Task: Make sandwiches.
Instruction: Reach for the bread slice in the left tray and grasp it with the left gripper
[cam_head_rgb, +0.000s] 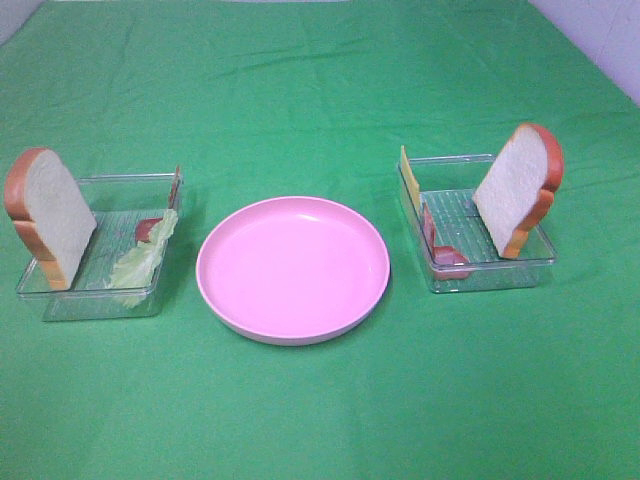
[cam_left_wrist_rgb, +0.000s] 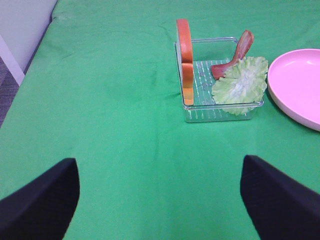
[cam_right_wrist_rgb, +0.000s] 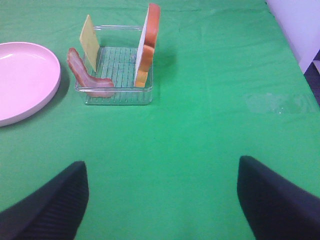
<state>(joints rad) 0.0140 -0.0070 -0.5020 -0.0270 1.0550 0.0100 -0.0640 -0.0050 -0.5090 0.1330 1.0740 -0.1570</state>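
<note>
No sandwiches are stacked; the parts sit in two trays. A bread slice (cam_head_rgb: 50, 215) (cam_left_wrist_rgb: 186, 60) stands on edge in the left tray (cam_head_rgb: 125, 180), with lettuce (cam_head_rgb: 145, 258) (cam_left_wrist_rgb: 241, 85) and a bacon strip (cam_left_wrist_rgb: 239, 52) beside it. In the right tray (cam_head_rgb: 500, 275) stand another bread slice (cam_head_rgb: 515, 195) (cam_right_wrist_rgb: 149, 42), a yellow cheese square (cam_head_rgb: 409, 180) (cam_right_wrist_rgb: 90, 41) and bacon (cam_right_wrist_rgb: 87, 77). My left gripper (cam_left_wrist_rgb: 159, 170) and right gripper (cam_right_wrist_rgb: 161, 167) are both open and hold nothing, each well short of its tray. Neither shows in the exterior high view.
A round pink plate (cam_head_rgb: 292, 268) lies between the two trays with nothing on it. Green cloth (cam_head_rgb: 320, 90) covers the table. A pale wall or floor edge shows past the cloth at the far right (cam_right_wrist_rgb: 300, 25) and far left (cam_left_wrist_rgb: 20, 30).
</note>
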